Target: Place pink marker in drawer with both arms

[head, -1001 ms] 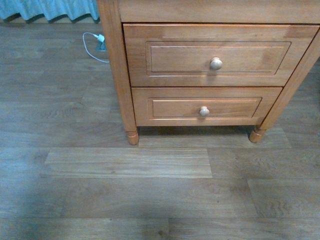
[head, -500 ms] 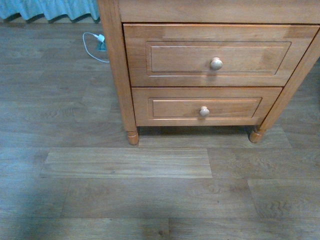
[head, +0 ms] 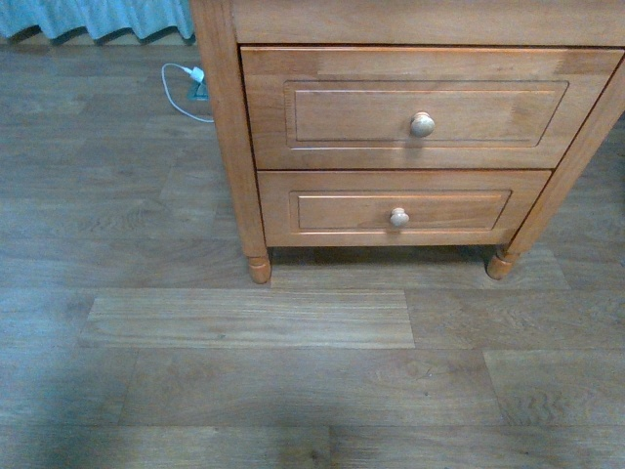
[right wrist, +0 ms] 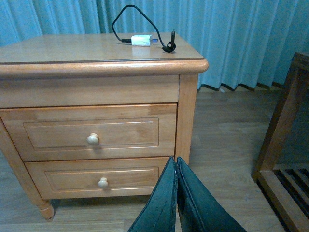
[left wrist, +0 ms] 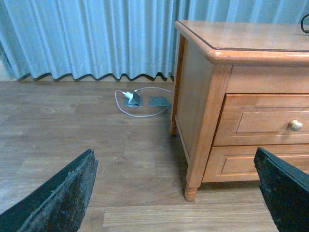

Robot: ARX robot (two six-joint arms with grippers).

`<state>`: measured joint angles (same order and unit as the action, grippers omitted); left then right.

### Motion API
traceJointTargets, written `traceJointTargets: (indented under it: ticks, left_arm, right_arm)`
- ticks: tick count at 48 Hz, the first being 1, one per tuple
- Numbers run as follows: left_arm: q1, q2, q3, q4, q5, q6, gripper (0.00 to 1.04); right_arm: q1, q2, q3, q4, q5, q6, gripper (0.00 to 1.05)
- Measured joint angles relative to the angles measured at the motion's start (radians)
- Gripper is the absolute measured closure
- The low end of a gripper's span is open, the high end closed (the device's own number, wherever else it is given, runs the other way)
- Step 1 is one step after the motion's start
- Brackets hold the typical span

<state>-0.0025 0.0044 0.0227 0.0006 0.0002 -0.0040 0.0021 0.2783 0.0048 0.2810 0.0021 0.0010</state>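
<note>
In the front view a honey-brown wooden nightstand (head: 234,147) fills the area from 12 to 3 o'clock, standing on a grey-brown plank floor (head: 244,381). The drawer (head: 425,107), the taller one with the recessed panel and the larger pale knob (head: 422,124), is pushed fully shut. Directly below it sits the shallower lower drawer (head: 400,207), also shut, with its smaller knob (head: 398,217). At about 10 o'clock a white cable (head: 181,93) with a plug lies on the floor near a blue curtain (head: 98,18). Neither arm appears in this view.

The left wrist view shows the left tool (left wrist: 176,193) spread wide open, its two dark fingers (left wrist: 58,198) far apart and holding nothing; the nightstand's side and both drawer fronts lie beyond it.

The right wrist view shows the right tool (right wrist: 176,203) with its two dark fingers pressed together, closed. Nothing shows between them, though a thin item pinched there would probably be hidden from this angle. On the nightstand's top lie a small white charger block (right wrist: 142,40) and a looped black cord (right wrist: 140,21). At 3 to 4 o'clock in that picture stands a darker wooden frame (right wrist: 285,145).

The pink marker cannot be made out in any of the three views.
</note>
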Motion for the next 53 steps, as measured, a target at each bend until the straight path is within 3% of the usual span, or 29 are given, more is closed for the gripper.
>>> traceJointTargets:
  ticks: [20,26,42,53]
  left_arm:
    - [0.0,0.0,0.0,0.0,0.0,0.0,0.06]
    - [0.0,0.0,0.0,0.0,0.0,0.0,0.06]
    - [0.0,0.0,0.0,0.0,0.0,0.0,0.06]
    - [0.0,0.0,0.0,0.0,0.0,0.0,0.06]
  right_arm:
    - [0.0,-0.106,0.0,-0.105,0.0,0.0,1.03]
    - [0.0,-0.246,0.001,-0.272,-0.001,0.0,1.03]
    - [0.0,-0.274,0.001,-0.28,-0.001,0.0,1.03]
    - [0.0,-0.274,0.001,-0.28,-0.001,-0.001,0.68]
